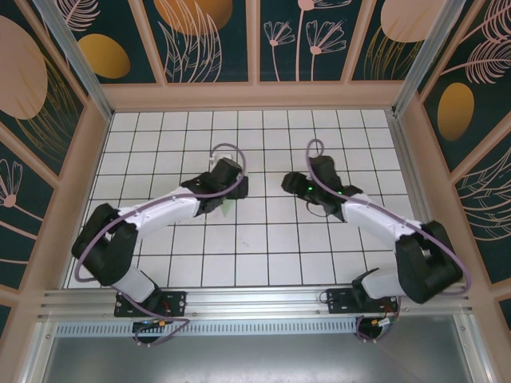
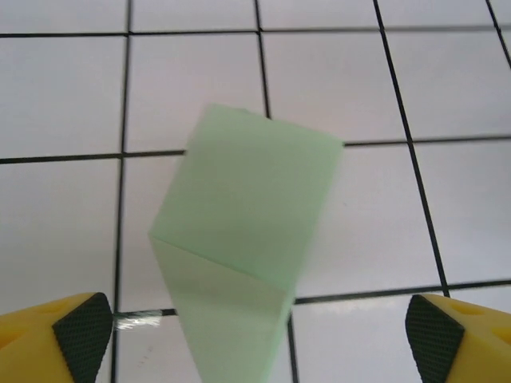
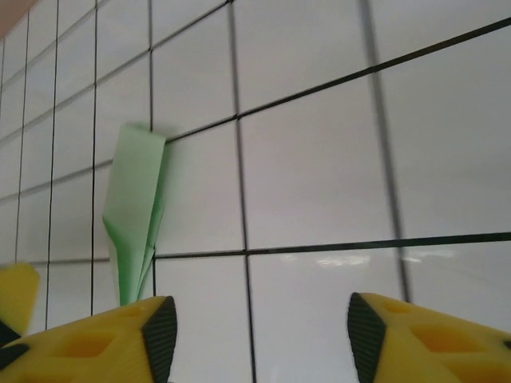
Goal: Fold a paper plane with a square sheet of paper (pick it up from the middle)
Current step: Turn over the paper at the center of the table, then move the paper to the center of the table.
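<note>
The paper plane (image 2: pixel 239 239) is a folded pale mint-green shape with one crease across it, slightly blurred, over the white grid table. My left gripper (image 2: pixel 259 331) stands wide open around its near end, and neither yellow fingertip (image 2: pixel 80 331) touches it. In the top view a sliver of the plane (image 1: pixel 229 209) shows just under the left gripper (image 1: pixel 226 191). In the right wrist view the plane (image 3: pixel 136 199) lies at the left, narrow and layered. My right gripper (image 3: pixel 255 335) is open over bare tile, to the right of the plane, with nothing between its fingers.
The white gridded table (image 1: pixel 263 255) is walled by a wooden frame (image 1: pixel 255 96) at the back and sides. The right gripper (image 1: pixel 289 182) faces the left one across a gap of about one tile at the table's middle.
</note>
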Controlling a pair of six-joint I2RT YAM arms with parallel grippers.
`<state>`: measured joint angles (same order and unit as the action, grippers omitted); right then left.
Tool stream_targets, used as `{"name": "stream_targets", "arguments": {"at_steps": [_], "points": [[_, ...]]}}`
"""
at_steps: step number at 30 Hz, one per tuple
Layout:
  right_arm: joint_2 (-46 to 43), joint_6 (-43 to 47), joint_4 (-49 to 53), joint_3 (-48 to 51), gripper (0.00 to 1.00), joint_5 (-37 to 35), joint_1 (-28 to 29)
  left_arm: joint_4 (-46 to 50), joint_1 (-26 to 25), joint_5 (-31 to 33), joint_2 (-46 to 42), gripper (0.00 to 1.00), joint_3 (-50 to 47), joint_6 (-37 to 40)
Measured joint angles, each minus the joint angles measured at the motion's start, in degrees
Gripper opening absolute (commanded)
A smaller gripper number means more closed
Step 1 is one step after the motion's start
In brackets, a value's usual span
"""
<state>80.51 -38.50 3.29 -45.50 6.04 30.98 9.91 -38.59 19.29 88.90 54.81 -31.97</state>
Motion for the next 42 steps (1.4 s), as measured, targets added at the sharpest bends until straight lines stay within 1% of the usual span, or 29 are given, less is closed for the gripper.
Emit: {"name": "stream_targets", "arguments": {"at_steps": [4,7,10,12,14,18,22,26,32,35,40,42], "points": [[11.0,-1.0,-0.2,-8.8,0.42,-0.7,8.1,-3.5,6.4,-4.2,-5.4,0.99,-7.0,-2.9],[18.5,-1.1,0.0,-16.2,0.34,-0.7,12.8,-5.6,8.8,-7.4,-8.6,0.98,-11.8,-5.6],[24.5,-1.5,0.1,-22.8,0.24,0.0,15.9,-7.3,11.1,-9.6,-11.3,0.99,-15.3,-8.2],[28.0,-1.8,0.0,-26.3,0.16,0.9,17.1,-8.6,13.6,-10.5,-13.1,0.98,-17.7,-9.8],[31.2,-2.3,0.1,-29.0,0.11,2.0,17.8,-9.3,15.8,-11.0,-14.6,0.98,-19.8,-11.1],[37.3,-2.6,0.8,-33.7,0.09,3.9,18.3,-10.2,18.3,-12.2,-16.1,0.99,-22.5,-12.8],[41.6,-2.5,2.7,-36.1,0.08,4.8,18.5,-10.9,19.2,-13.5,-16.1,0.99,-23.3,-13.6],[42.4,-1.8,4.8,-36.3,0.08,5.0,18.5,-11.6,19.2,-14.6,-16.1,0.98,-23.4,-13.8],[41.8,5.3,6.2,-35.6,0.11,5.1,18.5,-13.2,19.2,-16.2,-16.1,0.98,-23.5,-13.8],[38.9,11.5,7.1,-31.8,0.12,6.3,18.1,-13.8,19.2,-17.0,-16.1,0.99,-23.6,-13.8],[31.0,23.1,10.3,-22.1,0.16,7.8,17.2,-14.9,19.2,-18.5,-16.1,0.98,-24.3,-13.8],[27.9,26.5,12.2,-18.8,0.18,7.9,16.8,-14.9,19.2,-19.1,-16.1,0.99,-24.5,-13.8]]}}
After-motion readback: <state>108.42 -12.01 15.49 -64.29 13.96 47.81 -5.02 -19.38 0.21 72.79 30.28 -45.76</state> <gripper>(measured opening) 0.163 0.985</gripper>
